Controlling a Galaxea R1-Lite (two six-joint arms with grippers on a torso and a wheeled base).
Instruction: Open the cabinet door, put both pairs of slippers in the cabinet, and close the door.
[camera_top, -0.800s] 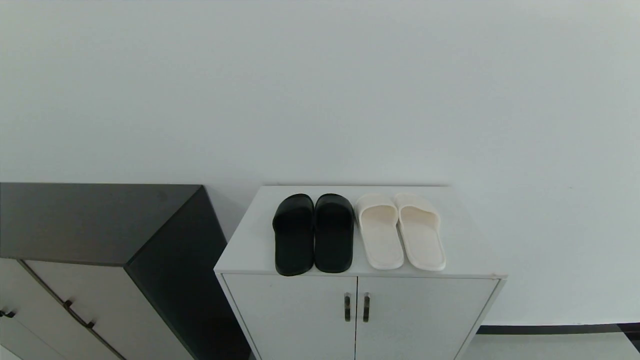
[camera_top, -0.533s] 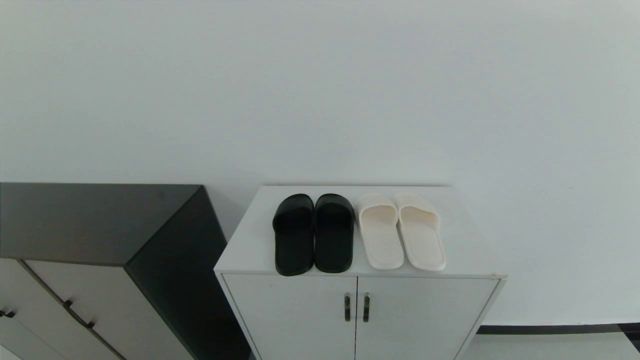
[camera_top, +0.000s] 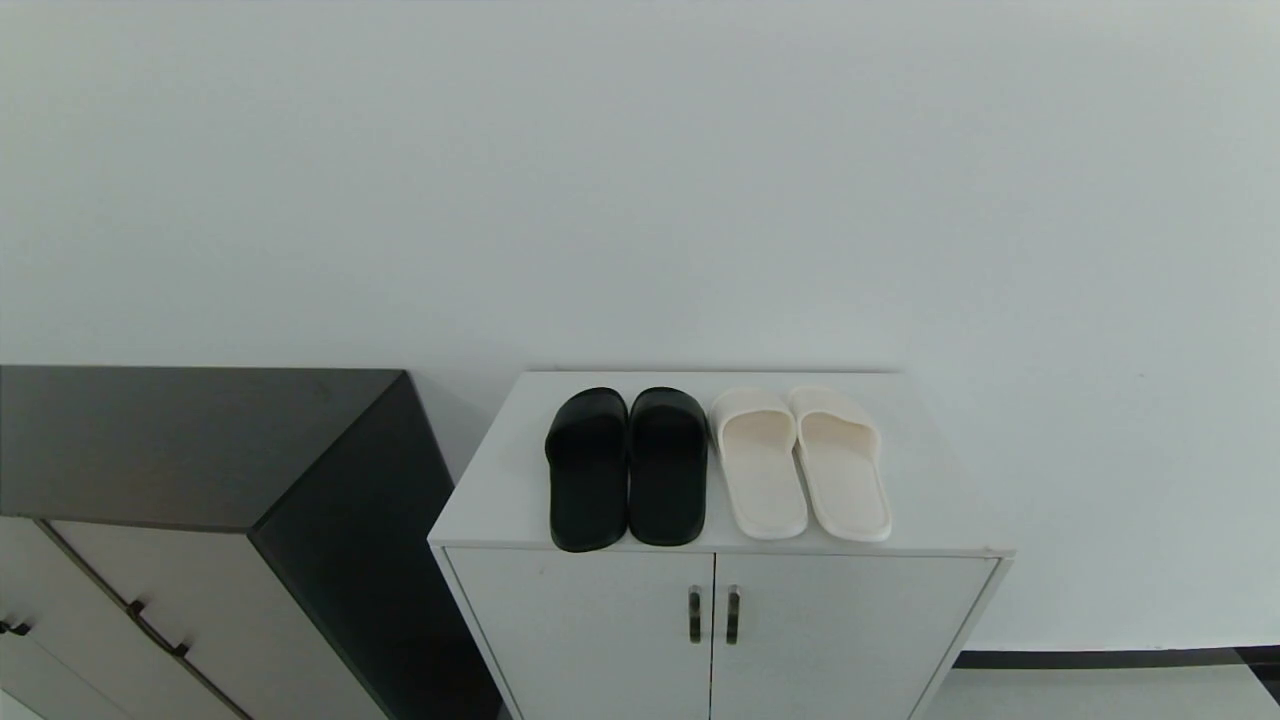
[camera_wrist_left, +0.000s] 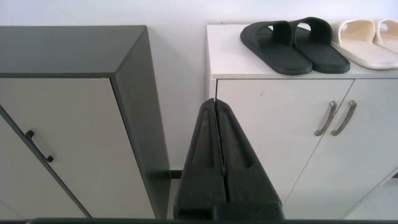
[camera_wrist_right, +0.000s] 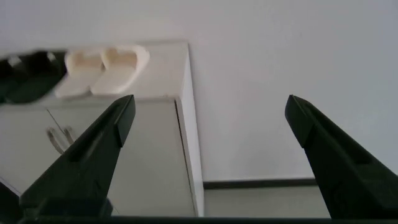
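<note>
Right now, both cabinet doors (camera_top: 590, 640) were seen shut on the white cabinet (camera_top: 490, 490), with the two dark handles (camera_top: 694, 614) set side by side at the middle seam. The black slippers (camera_top: 610, 470) were placed as a pair on the cabinet top, left of centre, toes toward the wall (camera_top: 640, 180). The cream slippers (camera_top: 765, 475) were laid just beside them on the right. Heels of both pairs were found near the front edge. The left gripper (camera_wrist_left: 216, 102) was seen with fingers pressed flat together, nothing clamped, pointed toward the white cabinet's left front edge, beside the dark cabinet (camera_top: 200, 440) and well apart from the slippers. The right gripper (camera_wrist_right: 210, 102) was seen spread wide, nothing between its fingers, pointed toward the cabinet's right side and the wall.
</note>
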